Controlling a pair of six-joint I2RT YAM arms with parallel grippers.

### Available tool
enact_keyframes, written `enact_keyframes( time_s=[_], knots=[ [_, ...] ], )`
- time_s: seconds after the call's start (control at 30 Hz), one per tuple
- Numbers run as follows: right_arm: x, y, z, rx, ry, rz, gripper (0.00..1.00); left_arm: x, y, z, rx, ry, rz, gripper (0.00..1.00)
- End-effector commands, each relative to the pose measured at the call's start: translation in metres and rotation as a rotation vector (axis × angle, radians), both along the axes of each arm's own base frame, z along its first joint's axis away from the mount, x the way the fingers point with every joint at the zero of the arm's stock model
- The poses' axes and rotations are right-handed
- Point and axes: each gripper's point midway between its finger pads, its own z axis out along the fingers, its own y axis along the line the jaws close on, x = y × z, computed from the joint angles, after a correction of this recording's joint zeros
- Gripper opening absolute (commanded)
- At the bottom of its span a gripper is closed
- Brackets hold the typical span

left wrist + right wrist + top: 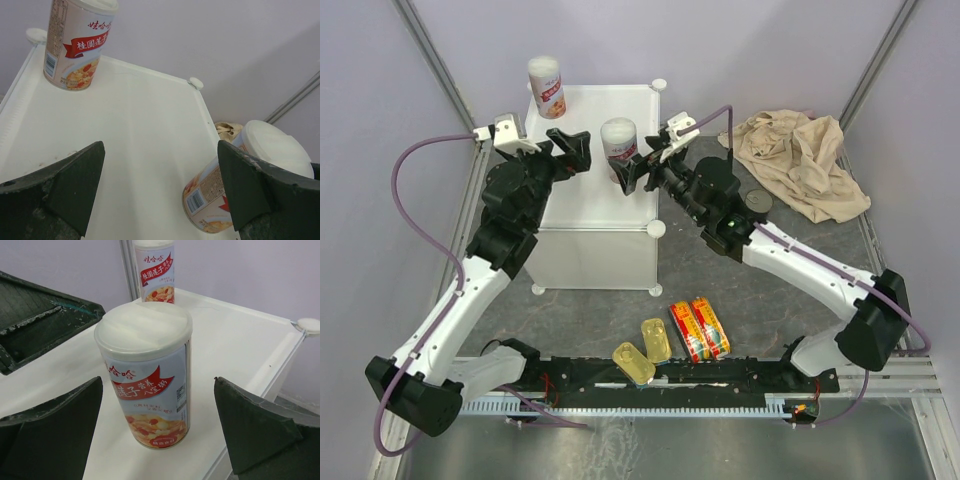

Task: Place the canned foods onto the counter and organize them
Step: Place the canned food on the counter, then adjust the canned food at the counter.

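On the counter (600, 105), your right gripper (156, 390) stands open around one white-and-red can (145, 335); your left gripper (160, 150) is open too.

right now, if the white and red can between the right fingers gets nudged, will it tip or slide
Probably tips rather than slides: the can is tall on a narrow base. It stands near the counter edge, so it could roll off.

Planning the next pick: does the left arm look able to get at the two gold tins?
Probably yes: the gold tins lie uncovered on the table, nothing over them, and the left end effector is open and empty.
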Motion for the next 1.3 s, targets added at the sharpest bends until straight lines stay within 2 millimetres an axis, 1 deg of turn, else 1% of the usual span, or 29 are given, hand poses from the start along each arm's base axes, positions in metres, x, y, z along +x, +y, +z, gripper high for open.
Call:
enact_keyframes(
  time_s=[0.0, 0.1, 0.23, 0.43, 0.63, 0.8, 1.03, 1.17, 1.27],
  knots=[
    [-0.014, -0.017, 0.022, 0.042, -0.029, -0.011, 0.99, -0.022, 0.001, 0.035, 0.018, -0.093, -0.046, 0.99],
    [-0.019, -0.022, 0.02, 0.042, -0.022, -0.01, 0.99, -0.031, 0.0, 0.034, 0.031, -0.103, -0.074, 0.99],
    [-0.028, -0.033, 0.018, 0.047, -0.014, -0.017, 0.99, -0.044, -0.007, 0.033, 0.07, -0.115, -0.139, 0.99],
    [-0.042, -0.062, 0.02, 0.081, -0.001, -0.064, 0.99, -0.057, -0.024, 0.026, 0.107, -0.107, -0.251, 0.99],
    [-0.047, -0.099, 0.008, 0.097, 0.079, -0.193, 0.99, -0.057, -0.04, 0.012, 0.129, -0.086, -0.273, 0.99],
    [-0.051, -0.121, 0.0, 0.101, 0.12, -0.27, 0.99, -0.054, -0.054, 0.001, 0.157, -0.064, -0.267, 0.99],
    [-0.06, -0.133, -0.005, 0.12, 0.143, -0.278, 0.99, -0.053, -0.067, -0.006, 0.179, -0.059, -0.215, 0.99],
    [-0.065, -0.136, -0.006, 0.134, 0.151, -0.271, 0.99, -0.05, -0.072, -0.009, 0.202, -0.053, -0.164, 0.99],
    [-0.068, -0.138, -0.007, 0.137, 0.154, -0.268, 0.99, -0.044, -0.073, -0.011, 0.202, -0.044, -0.12, 0.99]
  ],
)
